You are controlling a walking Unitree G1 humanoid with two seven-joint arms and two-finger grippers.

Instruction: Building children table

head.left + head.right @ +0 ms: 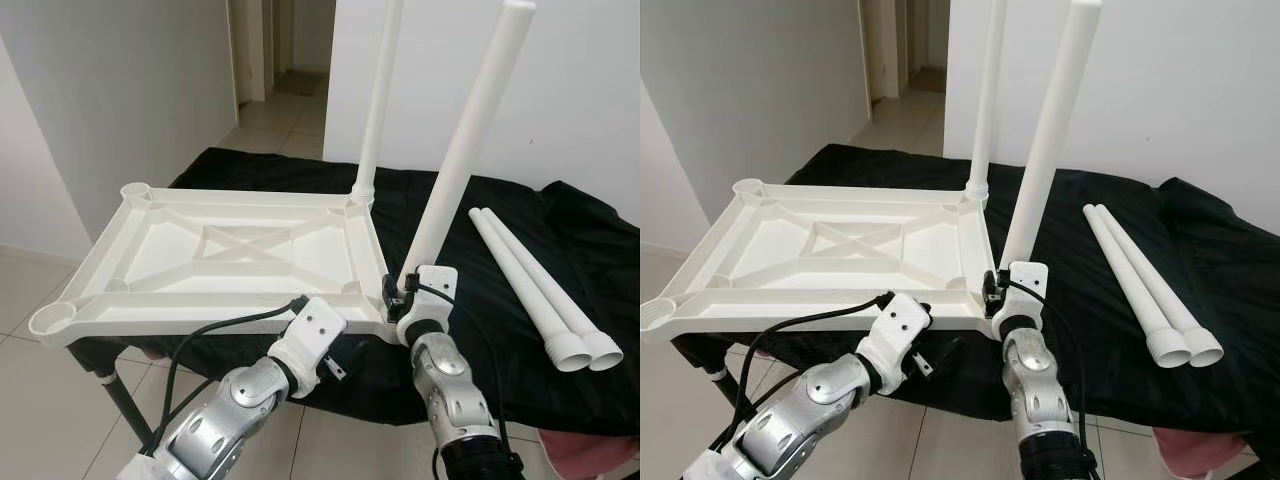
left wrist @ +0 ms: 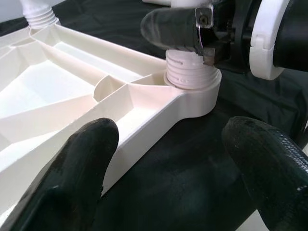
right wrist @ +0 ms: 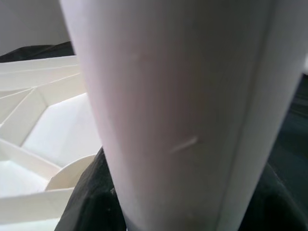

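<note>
Left eye view gives me the layout: the white moulded plastic table panel (image 1: 230, 255) lies upside down, ribs facing up, on a surface draped in black cloth (image 1: 500, 290), its left end overhanging the edge. One long white plastic tube leg (image 1: 378, 100) already stands upright in the far right corner socket. My right tool (image 1: 405, 292) pinches a second white tube leg (image 1: 465, 150) just above its threaded foot, and that leg leans a little to the right as it sits at the near right corner socket (image 2: 192, 94).

My left wrist view shows thread rings exposed above the socket collar, so I judge the leg is started but not yet driven home. My left tool (image 1: 335, 365) hangs with its black fingers (image 2: 82, 159) spread apart, one on each side of the panel's near edge by that corner, gripping nothing that I can see.

So the step in hand is seating leg number two. Next I would square the leg to upright, keep turning or pressing until the threads disappear, and bring the left tool against the panel to steady it against twisting. Two more white tube legs (image 1: 540, 295) lie side by side on the cloth to the right, waiting for the two left corner sockets (image 1: 55, 320).
</note>
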